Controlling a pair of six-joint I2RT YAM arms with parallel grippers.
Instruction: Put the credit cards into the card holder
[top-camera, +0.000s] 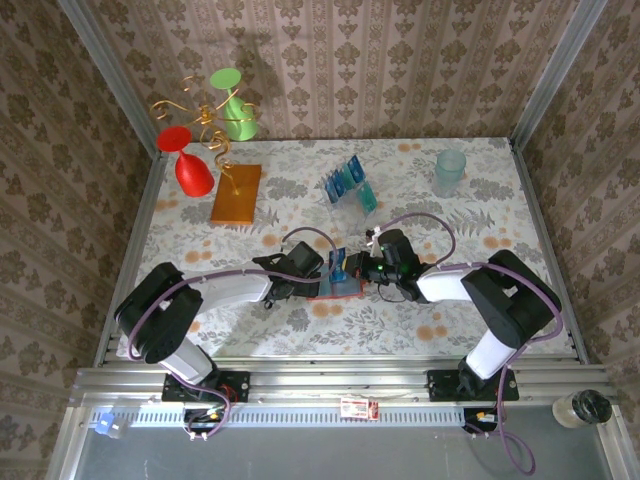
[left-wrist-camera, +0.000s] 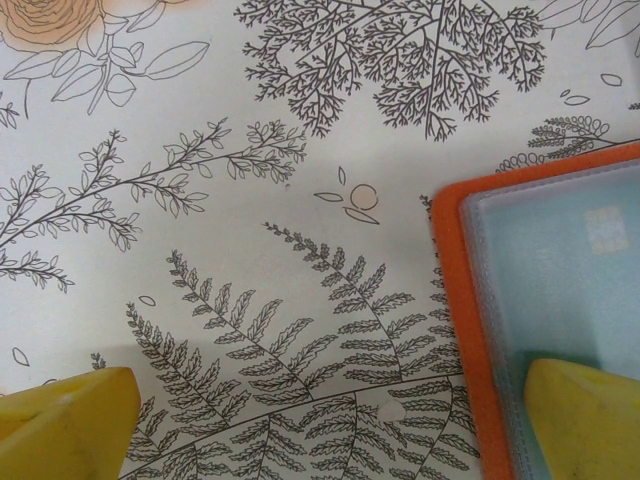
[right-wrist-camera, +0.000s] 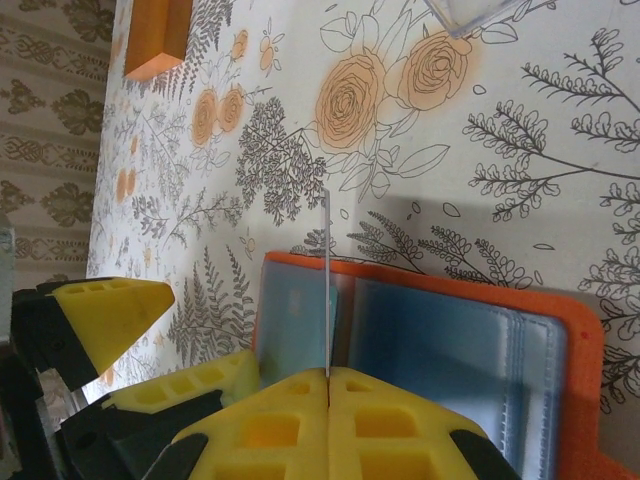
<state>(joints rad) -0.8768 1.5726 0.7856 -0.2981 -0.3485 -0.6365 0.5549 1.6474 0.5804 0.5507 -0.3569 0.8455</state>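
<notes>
The card holder (top-camera: 336, 289) lies open on the floral cloth, an orange wallet with grey-blue pockets (right-wrist-camera: 450, 345). My right gripper (right-wrist-camera: 328, 378) is shut on one credit card (right-wrist-camera: 327, 285), seen edge-on and standing upright over the wallet's inner fold. From above, that dark blue card (top-camera: 340, 263) sits between both grippers. My left gripper (left-wrist-camera: 325, 405) is open wide. One of its yellow fingers (left-wrist-camera: 585, 420) rests on the wallet's left pocket (left-wrist-camera: 560, 270), and the other finger (left-wrist-camera: 65, 425) is over bare cloth. More credit cards (top-camera: 347, 180) stand in a clear rack.
The clear slotted rack (top-camera: 352, 188) stands behind the wallet. An orange-brown slab (top-camera: 237, 193) lies at back left beside a red glass (top-camera: 190, 168) and a green glass (top-camera: 233, 105) on a gold wire stand. A pale cup (top-camera: 449, 172) stands at back right.
</notes>
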